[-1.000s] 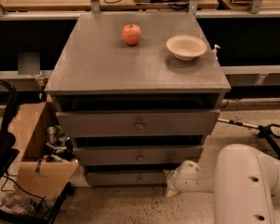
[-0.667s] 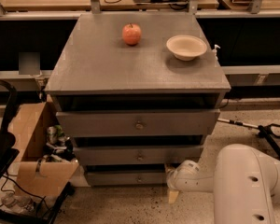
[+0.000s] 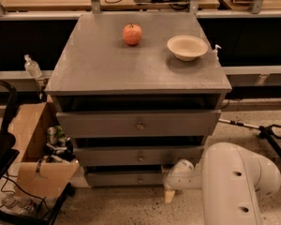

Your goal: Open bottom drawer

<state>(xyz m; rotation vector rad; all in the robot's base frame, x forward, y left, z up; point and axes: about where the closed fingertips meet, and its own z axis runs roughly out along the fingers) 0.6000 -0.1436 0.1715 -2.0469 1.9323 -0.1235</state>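
The grey cabinet [image 3: 107, 74] has three drawers. The bottom drawer [image 3: 117, 178] is the narrowest, lowest front, with a small round knob [image 3: 140, 178] at its centre. Its front sits about flush with the drawer above. My gripper [image 3: 170, 191] is low by the floor at the right end of the bottom drawer front, to the right of the knob and apart from it. My white arm [image 3: 239, 182] reaches in from the lower right and hides the cabinet's bottom right corner.
An apple [image 3: 132, 34] and a beige bowl [image 3: 187, 47] sit on the cabinet top. An open cardboard box [image 3: 35, 139] with bottles and a black cart [image 3: 2, 149] stand to the left. A black stand [image 3: 267, 132] lies on the floor to the right.
My gripper has edged slightly left along the bottom drawer front. The drawers have not moved.
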